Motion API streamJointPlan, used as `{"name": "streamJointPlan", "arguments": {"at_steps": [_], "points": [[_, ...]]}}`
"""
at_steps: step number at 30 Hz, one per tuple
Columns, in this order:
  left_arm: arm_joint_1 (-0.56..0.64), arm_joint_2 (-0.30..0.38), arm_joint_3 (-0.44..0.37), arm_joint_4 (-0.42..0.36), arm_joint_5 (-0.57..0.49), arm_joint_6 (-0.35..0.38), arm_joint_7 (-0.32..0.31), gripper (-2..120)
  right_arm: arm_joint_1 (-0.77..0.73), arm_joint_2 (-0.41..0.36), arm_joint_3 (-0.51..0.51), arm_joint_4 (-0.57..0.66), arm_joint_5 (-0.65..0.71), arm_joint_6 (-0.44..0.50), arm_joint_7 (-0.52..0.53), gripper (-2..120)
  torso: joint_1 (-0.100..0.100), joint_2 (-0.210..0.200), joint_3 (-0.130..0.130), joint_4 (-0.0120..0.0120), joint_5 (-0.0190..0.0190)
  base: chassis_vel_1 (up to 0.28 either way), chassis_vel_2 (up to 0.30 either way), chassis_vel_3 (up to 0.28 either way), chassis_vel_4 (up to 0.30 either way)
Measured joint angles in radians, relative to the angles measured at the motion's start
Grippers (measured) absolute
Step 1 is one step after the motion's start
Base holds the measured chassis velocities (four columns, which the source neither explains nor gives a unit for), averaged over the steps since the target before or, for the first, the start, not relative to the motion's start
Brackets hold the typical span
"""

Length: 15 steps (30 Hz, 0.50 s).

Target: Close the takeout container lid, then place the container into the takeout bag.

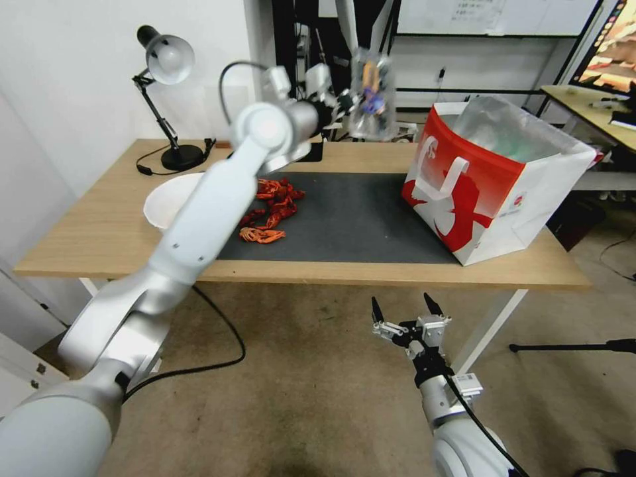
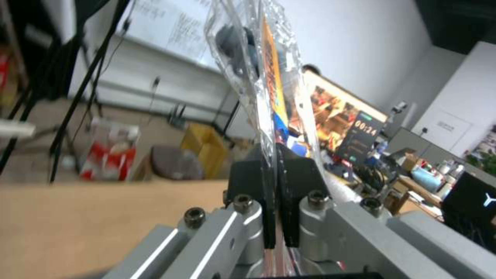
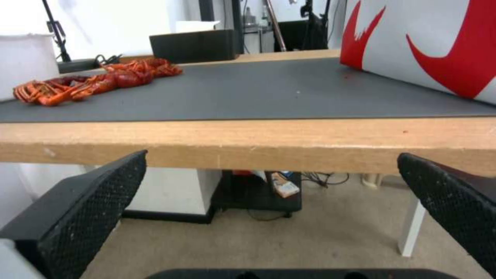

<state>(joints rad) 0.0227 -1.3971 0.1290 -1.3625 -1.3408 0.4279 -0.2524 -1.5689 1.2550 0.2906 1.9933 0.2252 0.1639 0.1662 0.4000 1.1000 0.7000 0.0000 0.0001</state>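
Container hangs in the air above the back edge of the table, turned up on its edge, with the left gripper clenched on its left rim. In the left wrist view the black fingers press flat together on the clear plastic, and the lid lies shut against the tray, dark berries and an orange-and-blue label showing through. Off to the robot's right the red-and-white bag stands open on the table, well apart from the container, its silvery lining visible. A white bowl sits near red crayfish on the dark mat. The right gripper waits below the table edge, fingers spread wide.
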Motion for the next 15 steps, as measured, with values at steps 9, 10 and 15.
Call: {"name": "streamJointPlan", "arguments": {"at_steps": [9,10,15], "points": [[-0.076,-0.135,0.089,0.095,0.176,-0.155,0.078,1,-0.013,0.016,0.000,-0.002,-0.017,0.005,-0.001,101,0.000,0.000,0.000,-0.0001,0.0001,0.000,0.000,0.000,0.000],[-0.087,-0.159,0.104,0.118,0.212,-0.169,0.083,1,-0.013,0.017,0.000,-0.002,-0.017,0.006,-0.001,100,0.000,0.000,0.000,-0.0001,0.0003,0.000,0.000,0.000,0.000],[-0.119,-0.216,0.174,0.211,0.350,-0.241,0.098,1,-0.012,0.021,0.001,-0.003,-0.018,0.006,-0.001,100,0.000,0.000,0.000,-0.0004,0.0002,0.000,0.000,0.000,0.000]]}}
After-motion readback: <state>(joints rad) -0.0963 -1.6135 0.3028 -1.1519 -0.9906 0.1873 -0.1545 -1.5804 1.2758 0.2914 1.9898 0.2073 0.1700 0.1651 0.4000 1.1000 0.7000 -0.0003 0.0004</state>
